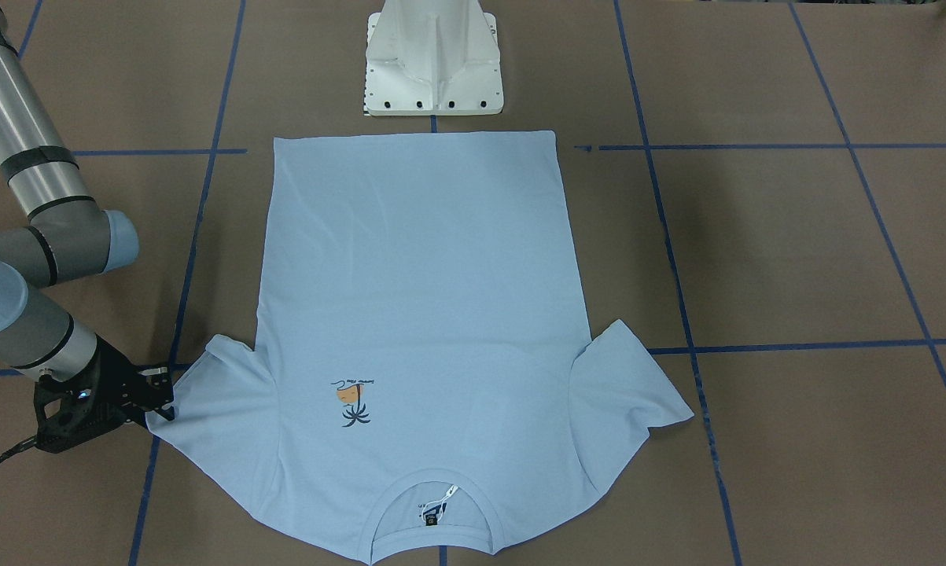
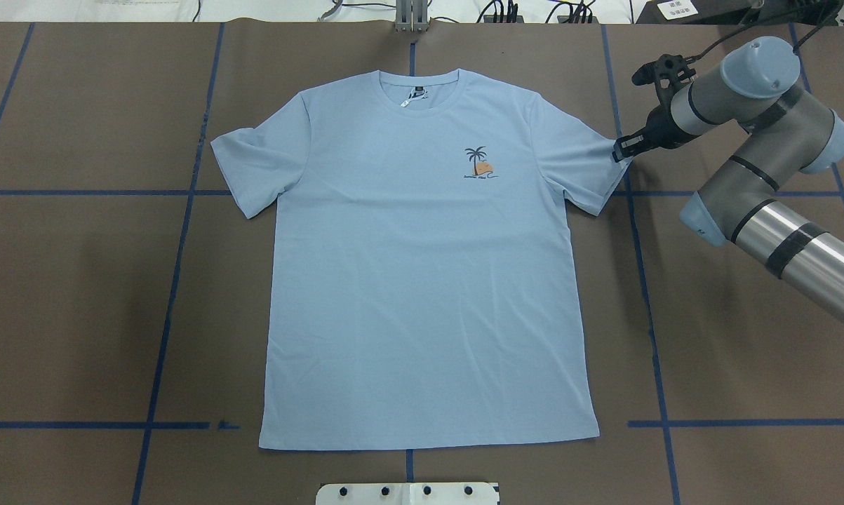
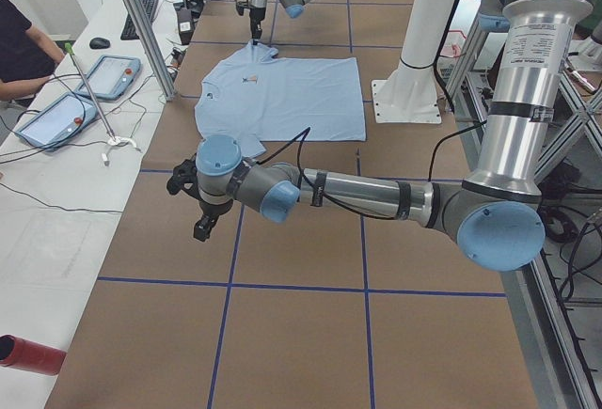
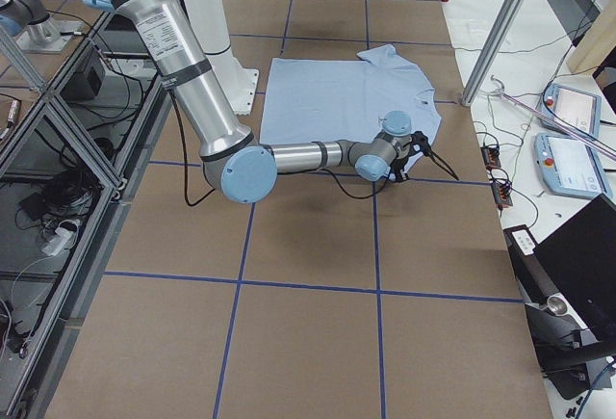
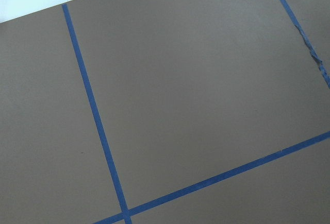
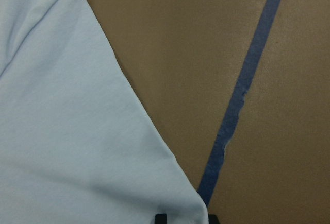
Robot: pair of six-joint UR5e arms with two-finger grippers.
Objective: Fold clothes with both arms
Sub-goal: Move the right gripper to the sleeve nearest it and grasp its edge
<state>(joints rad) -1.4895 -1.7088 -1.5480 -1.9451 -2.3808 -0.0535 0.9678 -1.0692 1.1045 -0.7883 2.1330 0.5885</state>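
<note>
The light blue T-shirt [image 2: 422, 280] lies flat and face up on the brown counter [image 2: 78, 315]. Its hem is next to the white pedestal base [image 1: 433, 63] and its collar [image 2: 422, 112] is on the far side from it.

The right arm [image 2: 765, 203] comes in low over the counter. The right jaws sit at the outer corner of the sleeve [image 2: 583, 165] on the chest print's [image 2: 479, 163] side. In the right wrist view two dark fingertips [image 6: 160, 219] show at the bottom edge with the sleeve corner lying between them. Whether they press the cloth or only straddle it, I cannot tell.

From these jaws the body of the shirt spreads away to one side. On the other side a blue tape line [image 6: 242, 95] runs just beside them, and the tip of the sleeve corner reaches it. The neck label [image 2: 413, 98] is well apart from the jaws, inside the collar.

The left arm [image 3: 357, 193] stretches over bare counter with the left jaws pointing down, well apart from the shirt's other sleeve [image 2: 253, 165]. Spread or pressed together — I cannot tell. Beneath them the left wrist view shows brown counter and crossing tape lines.
</note>
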